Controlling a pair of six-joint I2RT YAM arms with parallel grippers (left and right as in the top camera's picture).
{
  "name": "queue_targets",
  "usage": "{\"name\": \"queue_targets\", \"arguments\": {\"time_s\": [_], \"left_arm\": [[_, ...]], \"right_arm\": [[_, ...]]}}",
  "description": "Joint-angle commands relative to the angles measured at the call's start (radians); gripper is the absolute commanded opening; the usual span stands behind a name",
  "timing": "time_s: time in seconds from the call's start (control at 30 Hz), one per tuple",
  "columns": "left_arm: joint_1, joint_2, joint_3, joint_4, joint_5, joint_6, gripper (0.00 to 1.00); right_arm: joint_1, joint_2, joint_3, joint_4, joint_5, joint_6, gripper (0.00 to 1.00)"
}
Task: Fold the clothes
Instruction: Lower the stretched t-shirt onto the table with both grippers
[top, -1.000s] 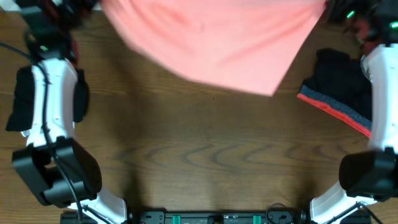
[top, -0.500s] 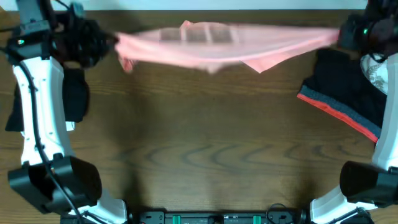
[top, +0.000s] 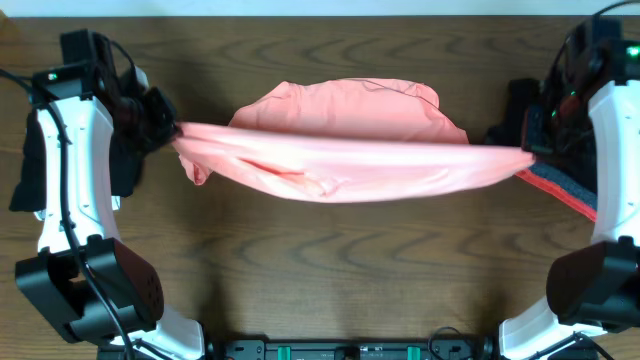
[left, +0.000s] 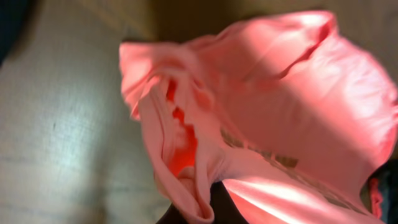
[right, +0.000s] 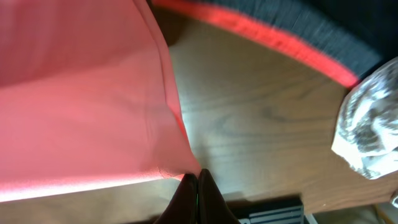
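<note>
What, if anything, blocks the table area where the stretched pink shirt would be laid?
Nothing visible: the table in front of the pink shirt is bare. The dark red-trimmed garment lies to its right.

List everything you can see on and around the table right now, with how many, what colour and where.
pink T-shirt: one, salmon pink, stretched across the far middle of the table between both hands
dark garment: one, black with a grey and red band, right side of the table, beside the right arm
black cloth: one, black, left edge, partly under the left arm
crumpled wrapper: one, pale and see-through, possibly plastic, right side near the dark garment
table: one, brown wood, under everything
arms: two, white and black, one on each side
left hand: one, black, shut on the T-shirt's left end
right hand: one, black, shut on its right end
</note>
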Motion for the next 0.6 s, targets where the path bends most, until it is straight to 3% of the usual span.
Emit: {"name": "queue_targets", "arguments": {"time_s": [0.0, 0.23, 0.57], "left_arm": [[0.004, -0.013, -0.04, -0.022, -0.034, 0.023, 0.06], [0.004, -0.013, -0.124, 0.002, -0.034, 0.023, 0.06], [0.004, -0.013, -0.137, 0.116, -0.071, 0.021, 0.06]], "right_arm": [[-0.001, 0.0, -0.106, 0.021, 0.031, 0.002, 0.01], [0.003, 0.0, -0.28, 0.137, 0.024, 0.002, 0.01], [0.025, 0.001, -0.308, 0.378, -0.032, 0.01, 0.01]]}}
